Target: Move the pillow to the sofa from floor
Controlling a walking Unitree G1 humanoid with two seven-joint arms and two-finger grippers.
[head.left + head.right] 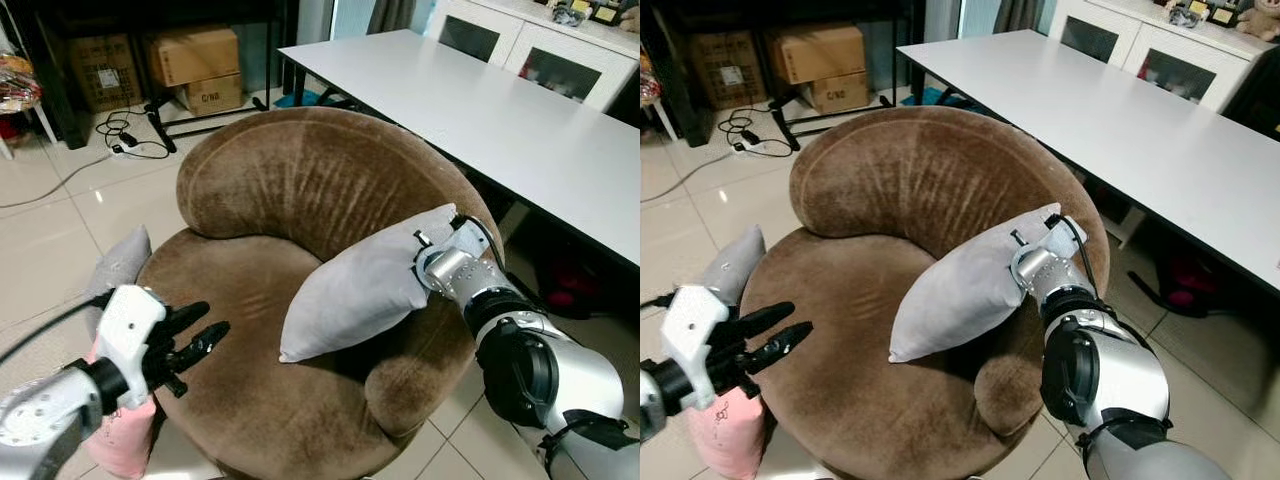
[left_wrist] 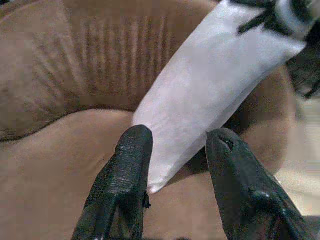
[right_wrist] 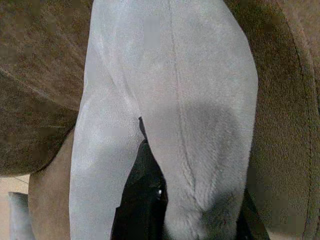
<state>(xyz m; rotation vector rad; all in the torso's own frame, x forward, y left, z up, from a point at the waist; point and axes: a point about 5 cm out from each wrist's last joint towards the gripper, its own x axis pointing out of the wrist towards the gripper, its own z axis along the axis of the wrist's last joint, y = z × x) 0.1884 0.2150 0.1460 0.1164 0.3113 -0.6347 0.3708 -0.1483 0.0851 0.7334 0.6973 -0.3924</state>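
Over at the lower left of the frame, the left gripper (image 1: 198, 343) hangs over the left side of the brown round sofa's seat, fingers spread and holding nothing. The left wrist view looks between those two black fingers (image 2: 122, 185) straight at the pillow's lower corner. Right below and behind that arm there's a pink cushion (image 1: 125, 435) and another grey cushion (image 1: 118, 265) on the tiled floor (image 1: 50, 240), tucked against the sofa's side.

Middle of the frame: the grey pillow (image 1: 360, 285) is already on the sofa, leaning tilted with its bottom corner on the seat and its top up against the curved arm.

Right side: the right gripper (image 1: 428, 250) is clamped on the pillow's upper corner; in the right wrist view the fabric bunches around a black finger (image 3: 142, 200).

So I'd say we're at the placing step. Next move is probably just letting go and pulling the right arm back without dragging the pillow off the edge.
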